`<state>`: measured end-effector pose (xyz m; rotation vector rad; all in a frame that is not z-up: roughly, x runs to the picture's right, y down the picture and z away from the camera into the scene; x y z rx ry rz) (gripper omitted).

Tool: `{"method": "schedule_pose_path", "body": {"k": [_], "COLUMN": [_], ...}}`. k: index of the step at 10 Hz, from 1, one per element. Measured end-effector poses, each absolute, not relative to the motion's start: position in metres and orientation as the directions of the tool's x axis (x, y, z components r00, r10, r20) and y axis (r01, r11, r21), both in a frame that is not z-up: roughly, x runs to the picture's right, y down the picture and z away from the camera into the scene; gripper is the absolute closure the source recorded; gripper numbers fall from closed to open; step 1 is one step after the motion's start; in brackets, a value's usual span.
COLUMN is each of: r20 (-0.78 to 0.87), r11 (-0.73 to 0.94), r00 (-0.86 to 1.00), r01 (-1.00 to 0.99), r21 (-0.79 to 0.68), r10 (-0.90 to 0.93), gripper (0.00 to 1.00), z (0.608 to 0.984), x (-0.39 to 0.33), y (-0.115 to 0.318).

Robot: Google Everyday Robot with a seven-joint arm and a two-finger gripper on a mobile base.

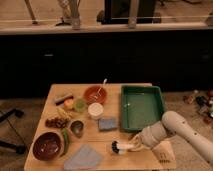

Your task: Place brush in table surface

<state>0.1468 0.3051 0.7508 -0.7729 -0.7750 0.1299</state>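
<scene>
The brush lies low over the front of the light wooden table surface, its dark round head to the left and its pale handle pointing right. My gripper is at the handle end, coming in from the right on a white arm. I cannot tell whether the brush rests on the wood or hangs just above it.
A green tray stands at the back right, just behind my arm. A blue sponge, a grey cloth, a brown bowl, a white cup, an orange bowl with a white-handled spoon and food items lie to the left.
</scene>
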Motion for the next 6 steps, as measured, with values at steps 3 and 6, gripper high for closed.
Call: {"method": "schedule_pose_path", "body": {"k": [3,6], "r20": [0.591,0.602], "r11": [0.726,0.735], "r00": [0.715,0.706], "r01": [0.17,0.169], "r21": [-0.666,-0.656], "r10": [0.374,0.375], "gripper": [0.2,0.2], "z": [0.7496,0.7493], "x": [0.1482,0.1509], "y": [0.3035,0.3019]}}
